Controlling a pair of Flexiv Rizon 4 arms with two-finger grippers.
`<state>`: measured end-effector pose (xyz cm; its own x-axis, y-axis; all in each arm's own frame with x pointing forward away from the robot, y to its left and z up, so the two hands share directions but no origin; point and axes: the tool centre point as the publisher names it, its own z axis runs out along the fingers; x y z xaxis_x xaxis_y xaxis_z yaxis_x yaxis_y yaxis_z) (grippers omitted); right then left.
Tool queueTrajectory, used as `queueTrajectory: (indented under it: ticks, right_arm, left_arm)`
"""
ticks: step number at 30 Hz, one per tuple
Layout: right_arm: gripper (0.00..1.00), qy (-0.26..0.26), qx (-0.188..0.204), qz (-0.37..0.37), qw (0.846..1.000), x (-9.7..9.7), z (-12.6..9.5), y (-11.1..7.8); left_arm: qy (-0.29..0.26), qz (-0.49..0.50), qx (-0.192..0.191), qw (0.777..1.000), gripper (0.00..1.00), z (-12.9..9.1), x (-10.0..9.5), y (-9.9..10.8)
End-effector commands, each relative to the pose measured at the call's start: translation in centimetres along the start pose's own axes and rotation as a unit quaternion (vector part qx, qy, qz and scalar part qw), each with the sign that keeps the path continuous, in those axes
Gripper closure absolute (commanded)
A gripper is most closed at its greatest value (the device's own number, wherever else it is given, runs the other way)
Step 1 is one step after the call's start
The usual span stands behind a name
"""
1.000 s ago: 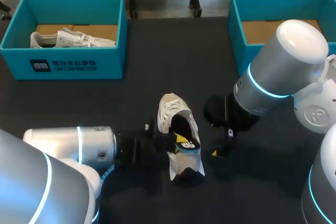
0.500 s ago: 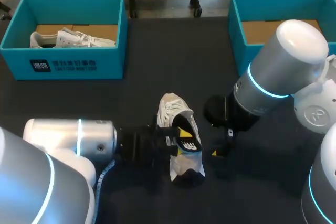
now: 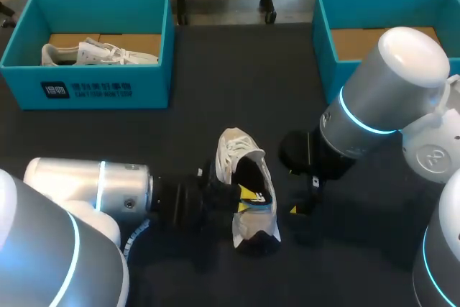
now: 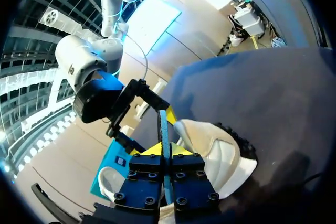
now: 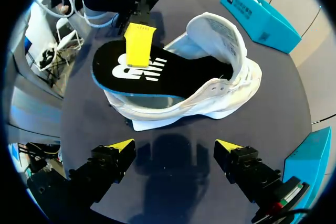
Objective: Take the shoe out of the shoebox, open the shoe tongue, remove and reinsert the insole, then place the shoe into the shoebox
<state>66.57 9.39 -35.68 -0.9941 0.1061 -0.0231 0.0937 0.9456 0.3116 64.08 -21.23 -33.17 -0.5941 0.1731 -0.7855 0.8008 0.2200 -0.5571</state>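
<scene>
Head view: the left shoebox (image 3: 86, 90), blue, stands at the bench's (image 3: 237, 84) far left corner and holds a second shoe (image 3: 97, 54), white, lying on its cardboard floor. The right shoebox (image 3: 338, 41) at the far right shows only cardboard floor where my right arm does not hide it. The shoe (image 3: 231, 150) lies on the bench near its middle, outside both boxes. Its black insole (image 3: 253, 177) stands partly out of the opening. The left claw (image 3: 244, 193) comes in from the left and meets the insole. The right claw (image 3: 298, 203) hangs just beside the shoe on the other side.

Left wrist view: the left claw (image 4: 164, 149) has its yellow tips pressed together on the thin blue edge of the insole (image 4: 163, 124). The white shoe (image 4: 220, 156) lies just under and ahead of it.

Right wrist view: the right claw (image 5: 173, 148) has its fingers spread wide apart over bare bench, touching nothing. The shoe (image 5: 226, 77) lies ahead of it. One yellow tip of the left claw (image 5: 139, 43) presses on top of the insole (image 5: 173, 74).

Against half a second ago, the left arm (image 3: 86, 185) has drawn back a little toward the left, and its claw, open then, has closed on the insole. The right arm (image 3: 381, 98) has kept its place.
</scene>
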Motion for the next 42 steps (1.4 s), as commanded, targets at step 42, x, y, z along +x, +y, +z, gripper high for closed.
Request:
queueTrajectory:
  ticks: [42]
  right_arm:
    - [0.00,-0.001,-0.001,0.000,1.000,0.1,0.1,0.0]
  left_arm:
    - [-0.029,0.081,-0.063,0.994,1.00,1.5,1.9,1.5]
